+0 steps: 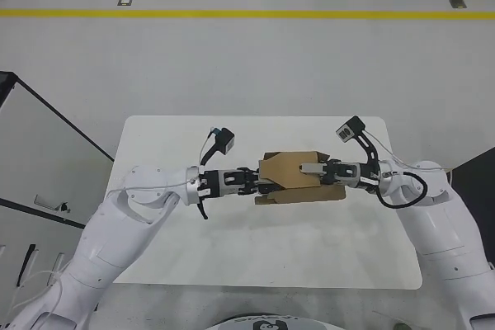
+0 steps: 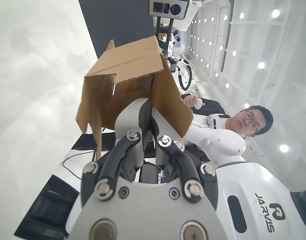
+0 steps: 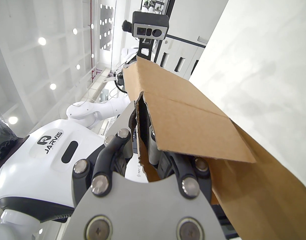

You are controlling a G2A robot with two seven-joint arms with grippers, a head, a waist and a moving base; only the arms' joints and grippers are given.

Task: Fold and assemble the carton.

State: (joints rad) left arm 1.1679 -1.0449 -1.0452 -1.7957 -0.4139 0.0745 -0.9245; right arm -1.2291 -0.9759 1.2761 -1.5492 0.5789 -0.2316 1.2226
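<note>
A brown cardboard carton is held half-opened above the middle of the white table, its flaps loose and uneven. My left gripper comes in from the left and is shut on one wall panel of the carton; in the left wrist view the gripper pinches that panel's edge. From the right, my right gripper is shut on the opposite side. In the right wrist view the gripper clamps a flap edge of the carton, and the cardboard hides part of the far finger.
A grey cabinet stands off the table's left edge and a dark panel stands off its right edge. Bare tabletop lies in front of and behind the carton.
</note>
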